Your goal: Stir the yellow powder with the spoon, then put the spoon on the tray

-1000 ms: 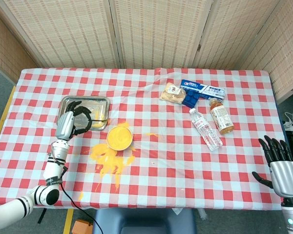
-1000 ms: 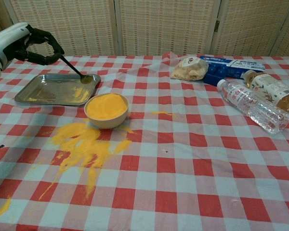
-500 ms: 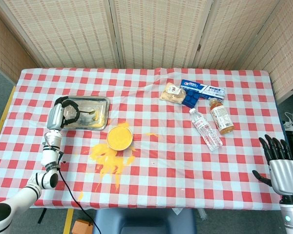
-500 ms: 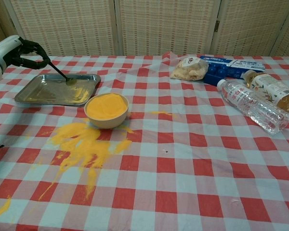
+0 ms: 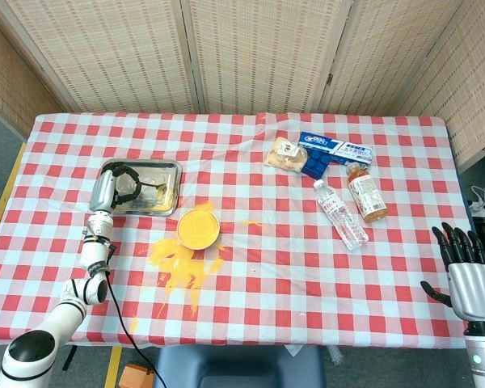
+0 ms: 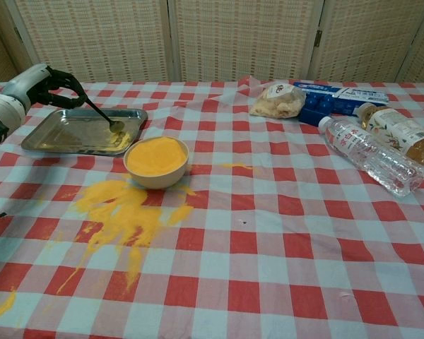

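Observation:
My left hand hovers over the left part of the metal tray and grips the dark handle of the spoon. The spoon slants down to the right, and its bowl touches the tray floor near some yellow residue. A tan bowl of yellow powder stands just right of the tray's front corner. My right hand is at the table's far right front edge with fingers spread and nothing in it; the chest view does not show it.
Spilled yellow powder spreads in front of the bowl. At the back right lie a snack bag, a blue box, a clear water bottle and a tea bottle.
My left hand first swung left and back over the tray, then shifted right and lowered. The spoon's bowl now rests on the tray floor. The right hand stayed put.

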You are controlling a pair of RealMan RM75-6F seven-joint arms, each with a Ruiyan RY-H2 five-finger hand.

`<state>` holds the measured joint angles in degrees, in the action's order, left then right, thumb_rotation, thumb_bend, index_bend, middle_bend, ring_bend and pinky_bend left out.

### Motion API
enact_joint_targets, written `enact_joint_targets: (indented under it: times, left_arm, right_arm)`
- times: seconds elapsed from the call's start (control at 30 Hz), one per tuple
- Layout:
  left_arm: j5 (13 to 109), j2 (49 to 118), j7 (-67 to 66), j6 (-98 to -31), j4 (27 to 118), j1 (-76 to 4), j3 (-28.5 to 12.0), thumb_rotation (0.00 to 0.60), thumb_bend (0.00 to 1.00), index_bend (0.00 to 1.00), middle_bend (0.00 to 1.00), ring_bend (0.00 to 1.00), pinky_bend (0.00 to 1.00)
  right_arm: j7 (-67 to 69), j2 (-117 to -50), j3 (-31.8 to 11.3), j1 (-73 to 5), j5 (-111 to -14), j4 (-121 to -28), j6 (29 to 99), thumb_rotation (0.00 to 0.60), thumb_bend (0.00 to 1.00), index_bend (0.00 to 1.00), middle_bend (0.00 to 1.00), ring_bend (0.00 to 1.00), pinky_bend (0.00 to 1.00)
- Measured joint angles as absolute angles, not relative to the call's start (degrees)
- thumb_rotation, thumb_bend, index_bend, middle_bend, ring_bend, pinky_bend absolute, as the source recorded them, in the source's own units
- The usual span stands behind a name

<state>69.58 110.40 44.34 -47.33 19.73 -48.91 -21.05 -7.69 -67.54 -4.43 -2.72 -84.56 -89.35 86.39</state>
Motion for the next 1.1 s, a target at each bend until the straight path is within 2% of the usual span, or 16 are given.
enact_joint_targets:
  times: [0.07, 0.1, 0.2, 0.3, 0.57, 0.7, 0.8, 0.93, 1.1]
  left_arm:
    - [70.21, 110.79, 44.94, -45.87, 18.07, -49.26, -20.22, 0.6, 0.57, 0.03, 0.17, 0.03, 0.04]
    - [70.47, 110.89, 45.37, -45.37, 17.69, -49.37, -19.9, 0.6, 0.56, 0.0, 0.13, 0.02, 0.04]
    - [71.26, 110.95, 46.25, -44.54, 17.02, -49.56, -18.95, 0.6, 0.54, 0.0, 0.06, 0.0, 0.04]
    - [71.54, 110.71, 46.25, -45.05, 17.17, -49.41, -18.65, 0.6, 0.53, 0.0, 0.04, 0.0, 0.04]
    - [74.47, 107.25, 45.46, -52.74, 23.58, -45.79, -15.99, 0.6, 0.52, 0.0, 0.02, 0.0, 0.04]
    - [77.51, 102.5, 42.96, -59.27, 33.12, -41.34, -12.78, 0.6, 0.5, 0.0, 0.03, 0.0, 0.04]
    - [79.62, 96.95, 38.58, -63.86, 44.17, -37.09, -9.7, 0.6, 0.49, 0.0, 0.03, 0.0, 0.04]
    - [82.13, 88.33, 26.32, -72.0, 62.09, -29.25, -4.62, 0.6, 0.47, 0.0, 0.0, 0.0, 0.03]
    - [84.1, 79.94, 7.55, -80.49, 76.05, -20.3, 0.97, 0.6, 0.43, 0.0, 0.0, 0.0, 0.02]
  right_arm:
    - [-7.51, -67.36, -4.34, -2.59, -84.6, -89.43, 86.51, 0.6, 0.06, 0.0, 0.0, 0.0, 0.0]
    - [-7.39, -67.29, -4.32, -2.55, -84.67, -89.47, 86.59, 0.6, 0.06, 0.0, 0.0, 0.0, 0.0]
    - [-7.1, -67.06, -4.26, -2.39, -85.03, -89.63, 87.07, 0.6, 0.06, 0.0, 0.0, 0.0, 0.0]
    - [-6.94, -66.88, -4.1, -2.23, -85.52, -89.84, 87.45, 0.6, 0.06, 0.0, 0.0, 0.0, 0.0]
    - [-6.23, -66.31, -3.37, -2.03, -87.24, -90.46, 88.04, 0.6, 0.06, 0.0, 0.0, 0.0, 0.0]
    - [-6.33, -65.95, -3.06, -2.1, -87.35, -91.12, 87.52, 0.6, 0.06, 0.0, 0.0, 0.0, 0.0]
    - [-7.03, -65.68, -2.75, -2.09, -87.71, -91.9, 87.39, 0.6, 0.06, 0.0, 0.0, 0.0, 0.0]
    - [-7.72, -65.49, -2.06, -1.97, -88.97, -92.65, 87.58, 0.6, 0.06, 0.0, 0.0, 0.0, 0.0]
    - [-8.38, -65.67, -1.27, -1.94, -90.39, -92.97, 87.62, 0.6, 0.06, 0.0, 0.0, 0.0, 0.0]
